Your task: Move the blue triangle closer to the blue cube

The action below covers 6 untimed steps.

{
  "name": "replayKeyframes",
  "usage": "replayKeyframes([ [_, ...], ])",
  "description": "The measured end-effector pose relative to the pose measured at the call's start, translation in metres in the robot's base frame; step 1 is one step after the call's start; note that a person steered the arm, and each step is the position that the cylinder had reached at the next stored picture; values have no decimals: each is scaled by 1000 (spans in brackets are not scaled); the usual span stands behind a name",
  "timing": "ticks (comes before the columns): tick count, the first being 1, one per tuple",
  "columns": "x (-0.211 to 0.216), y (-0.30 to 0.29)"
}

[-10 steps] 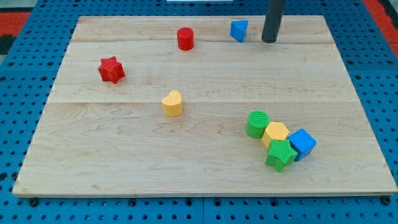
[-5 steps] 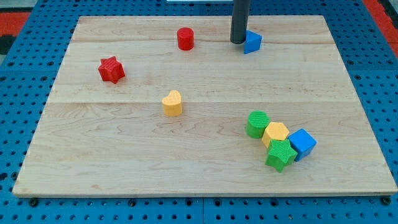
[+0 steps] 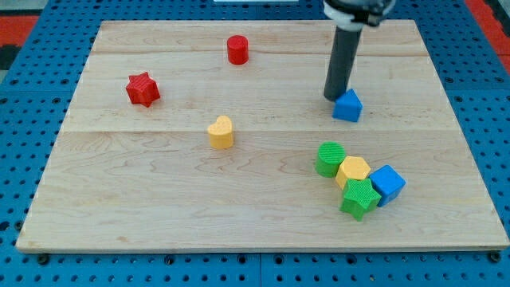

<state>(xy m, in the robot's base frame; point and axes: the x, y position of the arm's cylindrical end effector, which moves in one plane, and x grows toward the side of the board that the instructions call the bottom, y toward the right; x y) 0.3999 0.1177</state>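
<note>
The blue triangle [image 3: 347,106] is being pushed toward the blue cube [image 3: 388,184] by my tip [image 3: 332,97], touching its upper-left; no gripper is fitted.

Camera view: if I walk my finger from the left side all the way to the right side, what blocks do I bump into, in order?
Red star → yellow heart-shaped block → red cylinder → green cylinder → blue triangle, with my tip at its upper left → blue cube. The yellow hexagon and green star overlap the others, so I skip them.
</note>
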Motion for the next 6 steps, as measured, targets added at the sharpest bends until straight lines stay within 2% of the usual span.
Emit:
replayKeyframes([
  [2, -11, 8],
  [4, 73, 53],
  [5, 87, 56],
  [6, 74, 62],
])
